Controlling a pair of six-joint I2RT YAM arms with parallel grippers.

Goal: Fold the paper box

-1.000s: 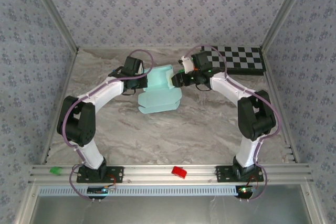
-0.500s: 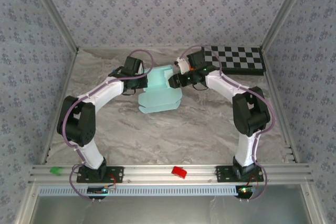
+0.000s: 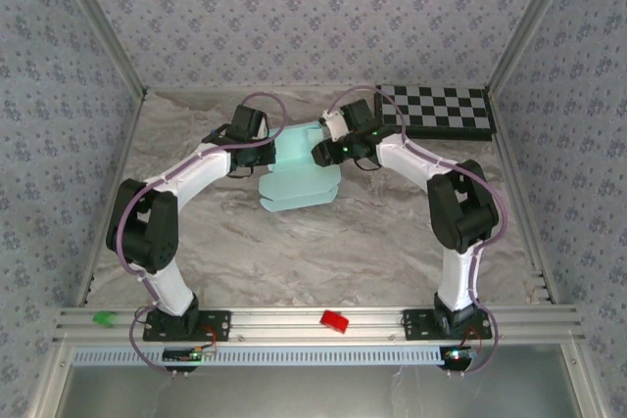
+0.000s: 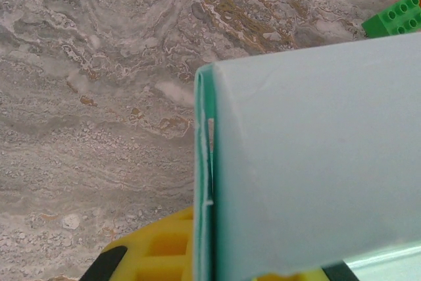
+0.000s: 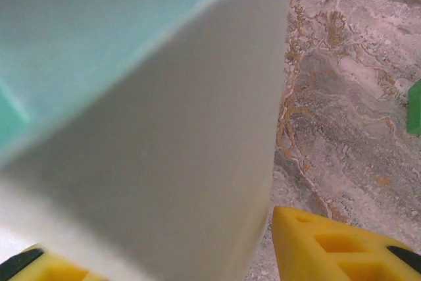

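Box (image 3: 299,183) sits half folded toward the table's (image 3: 392,242) back, between both arms. Left gripper (image 3: 266,152) is pinched shut on its edge, right gripper (image 3: 319,152) open around a flap (image 5: 197,129). A crooked squeeze might crease the thin card, or yank it loose.

The partly folded paper box (image 3: 297,183) rests on the marble table (image 3: 323,252), with the left gripper (image 3: 266,151) at its left edge, the right gripper (image 3: 319,153) at its right edge, and the checkerboard (image 3: 441,111) farther right.

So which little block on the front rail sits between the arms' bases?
The red block; it lies between the left arm's base and the right arm's base, while the green block sits outside, left of both.
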